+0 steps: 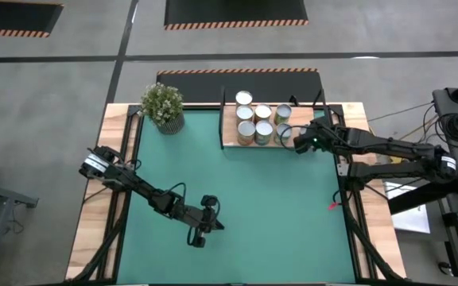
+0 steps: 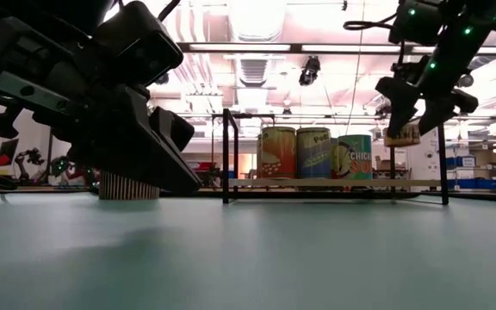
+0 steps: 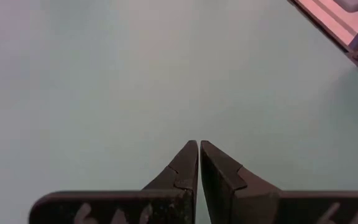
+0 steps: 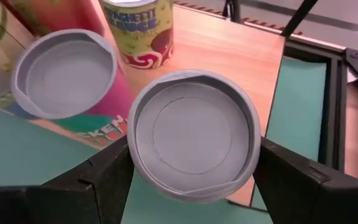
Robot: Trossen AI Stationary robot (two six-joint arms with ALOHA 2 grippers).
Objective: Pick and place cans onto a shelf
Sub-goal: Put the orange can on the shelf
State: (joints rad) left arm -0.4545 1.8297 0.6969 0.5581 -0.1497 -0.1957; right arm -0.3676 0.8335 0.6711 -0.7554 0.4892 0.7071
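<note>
The shelf [image 1: 229, 139], a light-wood board in a black frame, lies at the far edge of the green mat. Several cans [image 1: 254, 114] stand on it in rows; in the low view their sides [image 2: 314, 153] are orange, blue and green. My right gripper [image 4: 194, 163] is shut on one more can [image 4: 194, 134] over the shelf's near right corner [image 1: 286, 133]. My left gripper [image 3: 199, 147] is shut on nothing. It hangs low over the mat's near left part [image 1: 199, 237], far from the shelf. My right gripper pinches the can between its two fingers, one on each side just under the top rim [image 4: 132, 149]. The fingers slant down at it from the table's right side. The can's silvery top faces up, and its lower part [image 2: 401, 136] hangs clear above the shelf board.
A potted plant [image 1: 163, 107] stands at the mat's far left corner. Thin black posts [image 2: 227, 155] rise at the shelf's ends. Next to the held can stand a pink-sided can [image 4: 64, 74] and a yellow-green one [image 4: 138, 31]. The green mat [image 1: 269, 206] spreads before the shelf.
</note>
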